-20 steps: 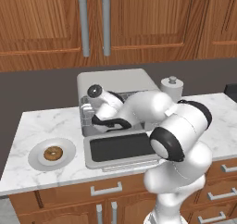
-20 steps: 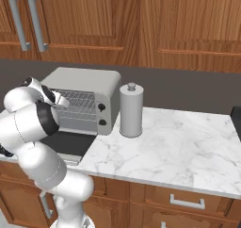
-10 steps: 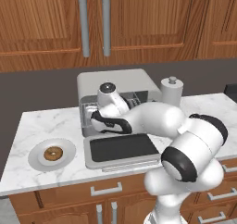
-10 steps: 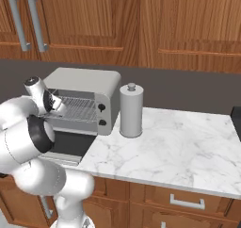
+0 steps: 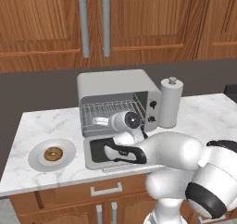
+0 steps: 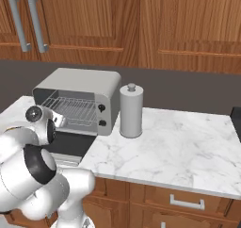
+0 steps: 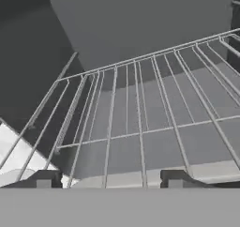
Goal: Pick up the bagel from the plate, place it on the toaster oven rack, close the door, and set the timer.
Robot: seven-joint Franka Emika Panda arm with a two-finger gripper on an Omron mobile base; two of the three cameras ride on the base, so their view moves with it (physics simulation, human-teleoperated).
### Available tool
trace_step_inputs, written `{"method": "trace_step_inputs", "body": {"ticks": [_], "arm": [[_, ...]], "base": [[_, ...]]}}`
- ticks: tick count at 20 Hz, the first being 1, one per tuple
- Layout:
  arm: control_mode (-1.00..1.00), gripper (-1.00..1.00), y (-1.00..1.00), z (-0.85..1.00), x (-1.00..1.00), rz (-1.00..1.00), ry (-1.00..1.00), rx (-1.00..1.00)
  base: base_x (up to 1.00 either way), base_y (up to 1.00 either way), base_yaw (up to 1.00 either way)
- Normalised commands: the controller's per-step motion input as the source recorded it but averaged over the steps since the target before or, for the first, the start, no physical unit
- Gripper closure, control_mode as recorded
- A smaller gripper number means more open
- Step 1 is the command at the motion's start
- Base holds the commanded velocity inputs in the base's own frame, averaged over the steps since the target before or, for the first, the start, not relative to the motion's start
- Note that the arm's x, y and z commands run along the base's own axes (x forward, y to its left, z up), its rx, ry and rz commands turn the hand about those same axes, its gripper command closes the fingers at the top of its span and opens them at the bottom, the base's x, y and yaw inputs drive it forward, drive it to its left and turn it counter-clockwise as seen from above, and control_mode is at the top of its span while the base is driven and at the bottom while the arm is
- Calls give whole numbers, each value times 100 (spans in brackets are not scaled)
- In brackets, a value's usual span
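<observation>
Our arm has swung lower across the open door (image 5: 109,152), and our gripper (image 7: 110,179), jaws wide and empty, now faces the rack (image 7: 140,123). The bagel (image 5: 53,153) still sits on the plate (image 5: 34,160) near the counter's left edge, unpicked.

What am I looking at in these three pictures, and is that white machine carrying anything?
It is a white robot arm in a simulated kitchen. Two pictures come from cameras on its base, behind it to the left and right; the third looks out from its hand. On the marble counter stands a toaster oven with its door folded down flat, a wire rack inside, and a grey canister beside it. A bagel lies on a plate to the oven's left. The hand is at the oven's mouth, over the rack, fingers apart and carrying nothing.
</observation>
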Motion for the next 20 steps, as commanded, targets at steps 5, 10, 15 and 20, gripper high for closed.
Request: {"method": "trace_step_inputs", "body": {"ticks": [5, 10, 15, 20], "arm": [[-100, -100, 0, -95, -100, -14, 57, -15], [-100, -100, 0, 76, -99, -10, 6, 4], [-100, -100, 0, 100, -100, -5, 0, 3], [-100, -100, 6, 100, -96, -1, 5, 1]], "base": [[0, 0, 0], [0, 0, 0], [0, 0, 0], [0, 0, 0]]}}
